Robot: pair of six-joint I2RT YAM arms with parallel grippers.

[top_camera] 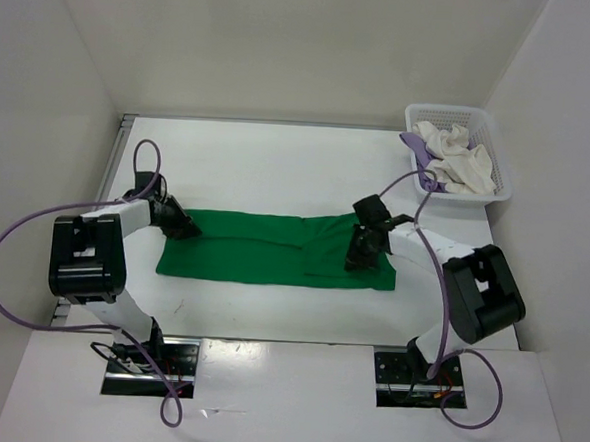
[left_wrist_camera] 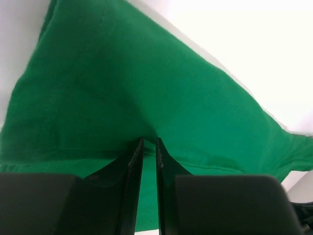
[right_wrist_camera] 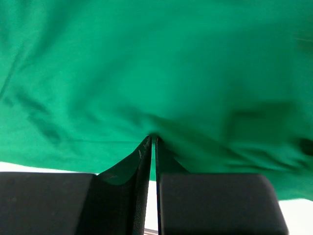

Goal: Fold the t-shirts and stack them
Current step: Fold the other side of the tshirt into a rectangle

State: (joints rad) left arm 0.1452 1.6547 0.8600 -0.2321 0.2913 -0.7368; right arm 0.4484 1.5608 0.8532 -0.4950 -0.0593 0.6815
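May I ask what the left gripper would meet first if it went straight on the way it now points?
The bright green cloth t-shirt: the left gripper is pinched shut on its edge, so more of that cloth lies straight ahead; depth beyond is unclear.

Behind the green shirt (top_camera: 253, 254) the desk (top_camera: 278, 165) lies bare up to the back wall (top_camera: 285, 50), open for a hand to cross. A narrower bare strip runs along the shirt's near edge. The basket (top_camera: 501, 190) fills the far right corner, heaped with a white shirt (top_camera: 459, 156) and a purple shirt (top_camera: 416, 143). The left wall (top_camera: 41, 115) and right wall (top_camera: 570, 148) close the 2 flanks. The left hand (top_camera: 192, 232) and right hand (top_camera: 359, 261), each pinched on green cloth, occupy the shirt's left end and right part.
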